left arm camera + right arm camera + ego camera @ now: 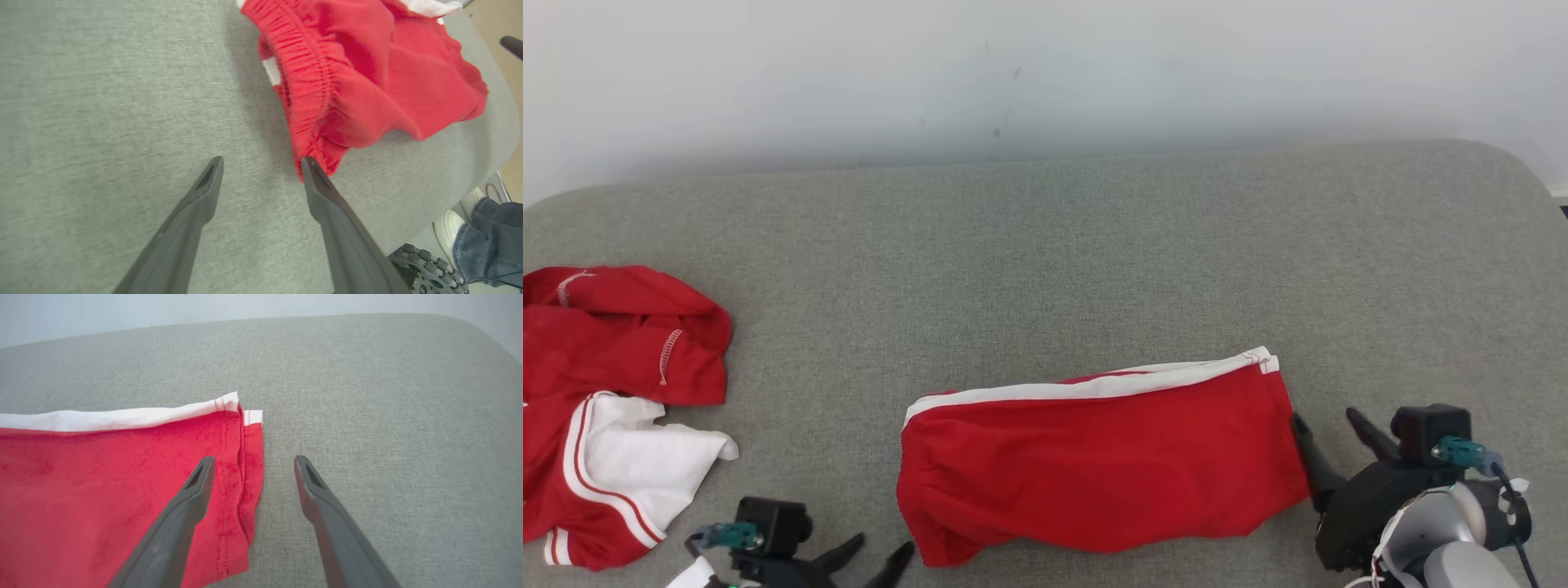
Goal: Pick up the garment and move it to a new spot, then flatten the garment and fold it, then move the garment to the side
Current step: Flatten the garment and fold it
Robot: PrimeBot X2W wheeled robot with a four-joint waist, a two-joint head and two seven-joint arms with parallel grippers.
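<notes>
The red garment (1103, 465), shorts folded flat with a white stripe (1094, 384) along the far edge, lies on the near middle of the grey fabric-covered desk (1045, 245). The left jaws stand open at its near left corner, holding nothing; one fingertip (312, 171) is right at the elastic waistband (310, 73). The right jaws are also spread wide and empty at the right hem (249, 473), one finger (192, 498) over the red cloth, the other over bare grey. A rumpled red-and-white heap (613, 392) sits at the far left edge, well apart. A person's white shoe (447, 224) shows below the desk's edge.
</notes>
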